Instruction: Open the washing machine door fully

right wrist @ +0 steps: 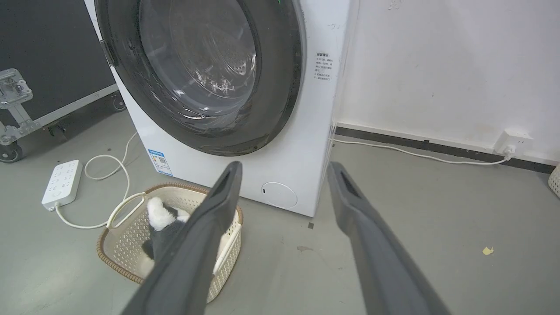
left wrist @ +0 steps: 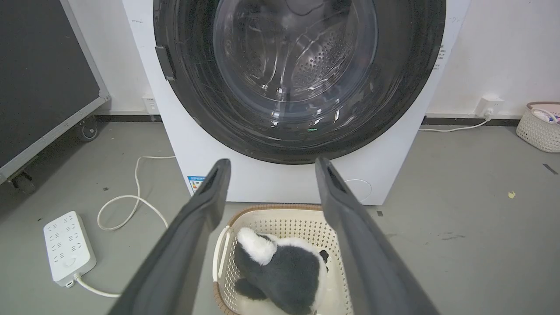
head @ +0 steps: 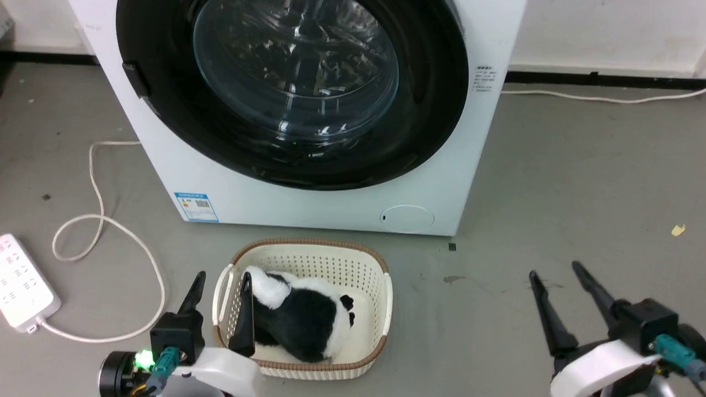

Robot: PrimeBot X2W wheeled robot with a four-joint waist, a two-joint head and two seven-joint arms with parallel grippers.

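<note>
The white washing machine (head: 331,204) stands on the floor ahead of me, with a blue label sticker (head: 197,206) at its lower left corner. Its door (head: 430,110), a wide glossy black rim around bulging clear glass, sits flush against the front, closed. A small dark handle tab (head: 136,79) shows on the rim's left side. The perforated drum (left wrist: 321,61) shows through the glass. My left gripper (head: 222,278) is open at the lower left, over the basket's near-left edge. My right gripper (head: 556,269) is open at the lower right above bare floor. Both are well short of the door (right wrist: 284,87).
A cream basket (head: 380,275) holding a black-and-white plush toy (head: 309,314) sits on the floor just before the machine. A white power strip (head: 22,286) and looping cord (head: 99,220) lie at the left. A dark wheeled case (left wrist: 43,87) stands farther left. A second basket (left wrist: 540,129) is at the far right wall.
</note>
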